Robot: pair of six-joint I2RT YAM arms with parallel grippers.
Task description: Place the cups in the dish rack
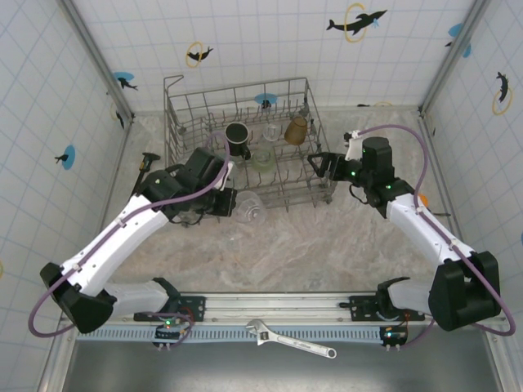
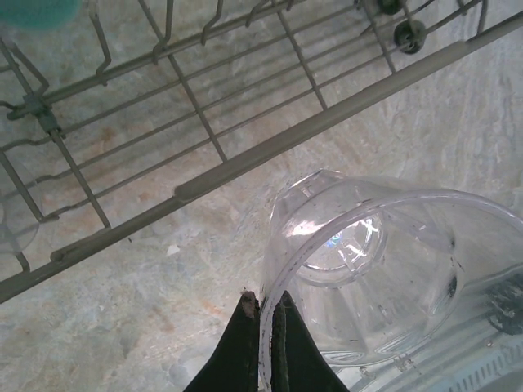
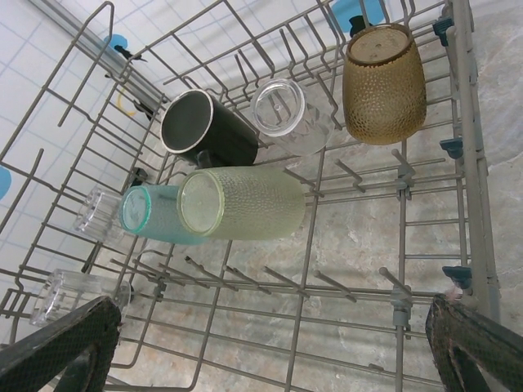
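Note:
The grey wire dish rack [image 1: 237, 86] stands at the back middle of the table. Inside it lie a black mug [image 3: 208, 131], an amber tumbler [image 3: 384, 82], a pale green cup [image 3: 245, 204], a teal cup [image 3: 155, 214] and clear glasses [image 3: 286, 114]. My left gripper [image 2: 265, 306] is shut on the rim of a clear glass [image 2: 368, 269], held just outside the rack's near rail [image 2: 245, 163]. In the top view this glass [image 1: 249, 206] sits at the rack's front edge. My right gripper [image 1: 319, 163] hangs open over the rack's right side, nothing between its fingers [image 3: 65, 343].
A silver wrench [image 1: 290, 337] lies on the near metal ledge. A small orange round object [image 1: 422, 198] peeks from behind the right arm. A black tool [image 1: 147, 163] rests left of the rack. Tiled walls close in on three sides.

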